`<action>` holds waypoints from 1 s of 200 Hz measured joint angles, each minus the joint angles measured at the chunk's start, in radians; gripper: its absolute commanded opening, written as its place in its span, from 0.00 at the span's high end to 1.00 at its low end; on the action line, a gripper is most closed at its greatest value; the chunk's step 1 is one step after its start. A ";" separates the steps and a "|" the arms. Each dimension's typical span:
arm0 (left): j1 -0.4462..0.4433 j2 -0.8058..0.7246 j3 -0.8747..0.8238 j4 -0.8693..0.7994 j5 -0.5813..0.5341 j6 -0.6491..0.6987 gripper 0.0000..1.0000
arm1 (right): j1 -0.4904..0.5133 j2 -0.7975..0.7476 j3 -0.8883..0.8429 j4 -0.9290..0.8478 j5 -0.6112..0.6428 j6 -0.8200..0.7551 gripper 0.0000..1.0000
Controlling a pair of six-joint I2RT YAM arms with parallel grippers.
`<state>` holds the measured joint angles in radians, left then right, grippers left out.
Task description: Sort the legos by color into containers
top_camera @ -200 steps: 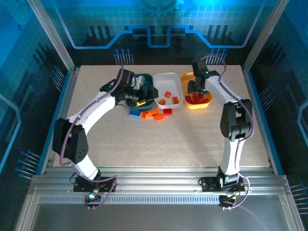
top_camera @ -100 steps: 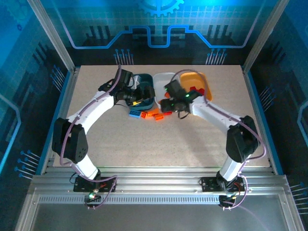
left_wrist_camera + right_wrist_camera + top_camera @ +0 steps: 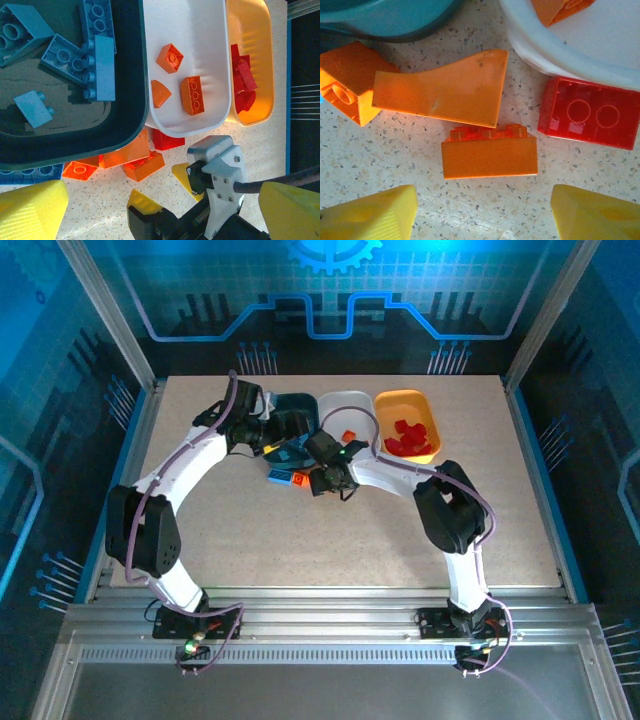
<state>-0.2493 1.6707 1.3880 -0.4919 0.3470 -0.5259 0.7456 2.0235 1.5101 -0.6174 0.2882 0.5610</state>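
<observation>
Hovering low over the desk (image 3: 350, 540), the right gripper (image 3: 482, 212) has its jaws parted and empty, with an orange brick (image 3: 490, 157) lying flat just ahead of them. Beside that brick sit an orange slope piece (image 3: 445, 92) and a red brick (image 3: 590, 120) against the white tub (image 3: 545, 55). I'd say the step is picking loose strays. Next comes a short drop, a close on the orange brick, then a lift into the white tub.

Further back, the left gripper (image 3: 283, 438) hangs over the teal tub (image 3: 298, 398), jaws fully spread and holding nothing. Farthest right, the yellow-orange tub (image 3: 410, 402) holds red bricks (image 3: 405, 438).

A second ago the right gripper was over that yellow-orange tub; it has since swung left to the strays.
</observation>
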 measured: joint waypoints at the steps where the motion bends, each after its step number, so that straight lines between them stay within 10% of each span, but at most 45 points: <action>1: 0.000 0.000 0.000 0.000 0.000 0.000 0.01 | 0.000 0.002 0.002 -0.001 0.000 0.000 0.31; 83: 0.010 0.000 0.000 0.000 0.001 -0.019 0.01 | 0.006 0.071 0.083 -0.028 0.038 -0.003 0.44; 200: 0.012 -0.003 -0.005 0.003 0.002 -0.025 0.01 | 0.050 0.089 0.103 -0.073 0.130 -0.027 0.31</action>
<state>-0.2375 1.6672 1.3827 -0.4885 0.3489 -0.5510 0.7952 2.1124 1.6135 -0.6907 0.4187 0.5343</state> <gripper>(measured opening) 0.990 0.691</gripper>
